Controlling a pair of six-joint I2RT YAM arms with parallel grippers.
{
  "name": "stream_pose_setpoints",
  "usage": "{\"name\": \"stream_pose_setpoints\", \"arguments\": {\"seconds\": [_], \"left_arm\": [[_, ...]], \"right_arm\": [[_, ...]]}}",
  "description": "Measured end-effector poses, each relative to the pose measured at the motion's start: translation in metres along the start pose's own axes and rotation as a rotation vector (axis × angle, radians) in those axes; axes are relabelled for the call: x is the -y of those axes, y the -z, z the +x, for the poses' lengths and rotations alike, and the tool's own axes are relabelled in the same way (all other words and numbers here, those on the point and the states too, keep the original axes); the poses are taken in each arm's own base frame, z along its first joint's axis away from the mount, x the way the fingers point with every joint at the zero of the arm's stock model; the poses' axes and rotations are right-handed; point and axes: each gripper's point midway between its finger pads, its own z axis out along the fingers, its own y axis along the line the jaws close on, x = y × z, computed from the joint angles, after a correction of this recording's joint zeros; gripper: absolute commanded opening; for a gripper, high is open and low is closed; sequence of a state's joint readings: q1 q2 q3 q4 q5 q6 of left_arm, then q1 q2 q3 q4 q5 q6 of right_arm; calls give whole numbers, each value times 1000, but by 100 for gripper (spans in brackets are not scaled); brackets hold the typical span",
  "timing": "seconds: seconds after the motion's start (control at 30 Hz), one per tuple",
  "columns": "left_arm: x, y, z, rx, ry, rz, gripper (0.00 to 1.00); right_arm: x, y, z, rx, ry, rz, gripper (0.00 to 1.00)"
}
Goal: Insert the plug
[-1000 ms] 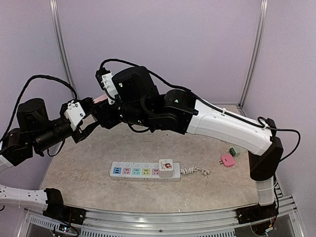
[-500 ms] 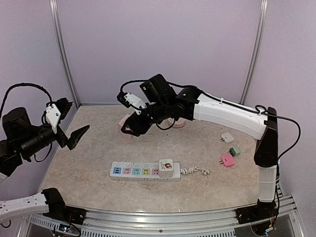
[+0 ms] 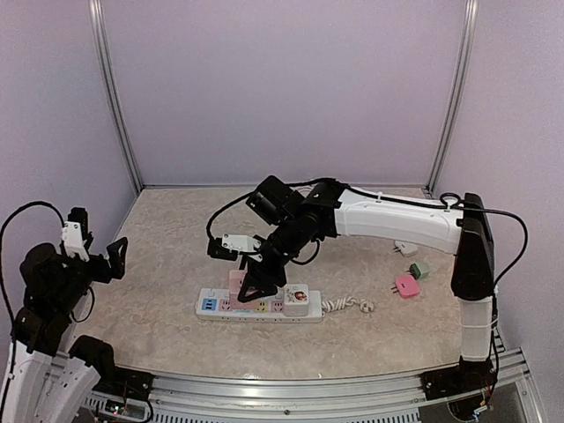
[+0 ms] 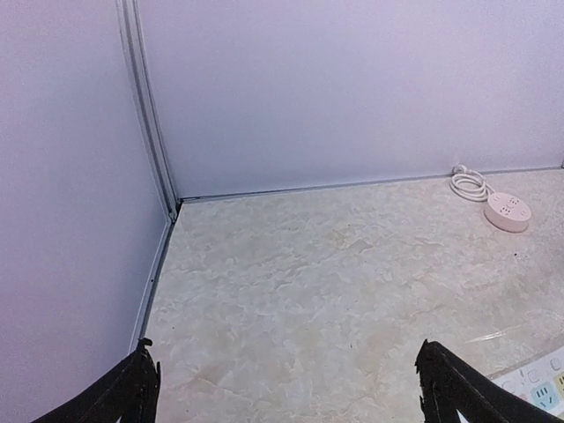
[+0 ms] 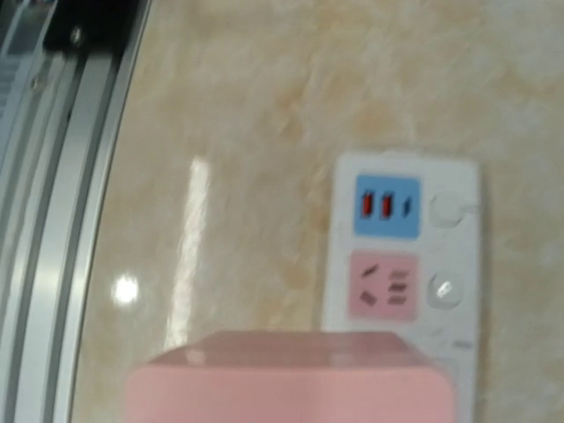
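Right pincer clamped on the pink plug, holding it just above the left half of the power strip, which lies flat on the surface near the front edge. The plug looks carried face-down, presumably so its pins point at the sockets; the pins are hidden in every view. Right wrist view: plug body fills the bottom of the frame, with the blue socket and pink socket ahead of it. Judged not seated yet and not clearly centred on any 1 socket; whether it touches the strip cannot be told. 1 white adapter occupies the right end of the strip, so the coloured sockets to its left are the free ones. Right arm pose: stretched far leftward across the surface, forearm low, wrist bent steeply down over the strip. Left pincer apart and empty, its arm folded at the left edge, well apart from the strip, likely parked clear of the insertion.
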State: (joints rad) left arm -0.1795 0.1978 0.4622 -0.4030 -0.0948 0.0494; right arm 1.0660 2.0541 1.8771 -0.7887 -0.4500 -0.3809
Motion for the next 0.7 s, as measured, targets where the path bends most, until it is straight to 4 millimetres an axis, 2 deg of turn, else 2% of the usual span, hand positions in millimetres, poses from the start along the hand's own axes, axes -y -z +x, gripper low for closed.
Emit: {"name": "stream_pose_setpoints", "arguments": {"seconds": [0.17,0.27,0.5,0.7], "left_arm": [[-14,-4,24,-14,109,-62,99],[-21,-5,32,-16,139,-89,99],[-35,-3,25,29,174,-144,99],[-36,-5,26,37,184,-142,99]], "right_arm": [[-4,-16,33,-78,3,-18,0],[-2,-21,46,-111,2,-5,0],[8,-28,54,-109,4,37,0],[26,-28,58,-92,-7,87,0]]}}
